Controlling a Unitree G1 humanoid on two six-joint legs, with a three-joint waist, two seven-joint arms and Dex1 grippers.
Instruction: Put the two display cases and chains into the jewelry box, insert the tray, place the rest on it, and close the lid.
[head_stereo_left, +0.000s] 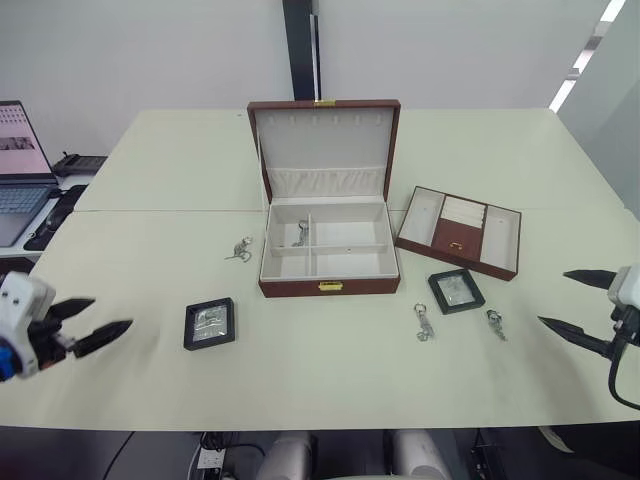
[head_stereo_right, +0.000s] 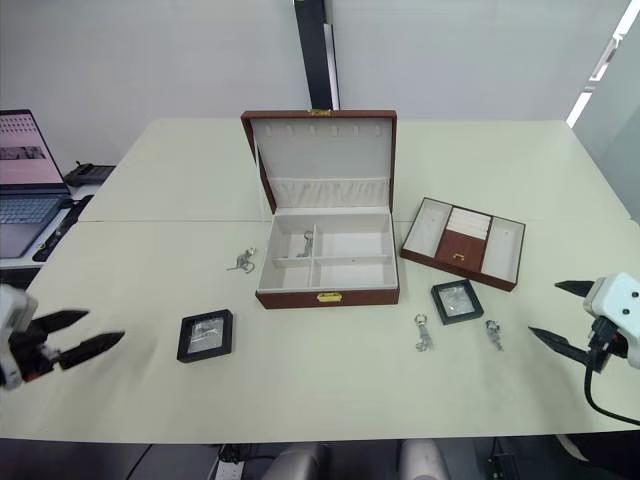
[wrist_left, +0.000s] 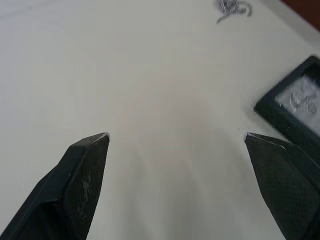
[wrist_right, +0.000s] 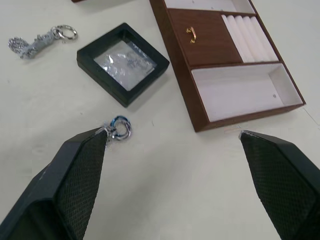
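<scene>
Both hands wide open and empty — only one chain packed yet.
My left gripper (head_stereo_left: 98, 318) should slide sideways to the case (head_stereo_left: 210, 323) just beside it, then pinch its edges — box (head_stereo_left: 328, 250) waits ahead, lid up.

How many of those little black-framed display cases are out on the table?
2. One display case lies on the table left of the open jewelry box, toward the front. The other display case lies right of the box, just in front of the tray.
</scene>
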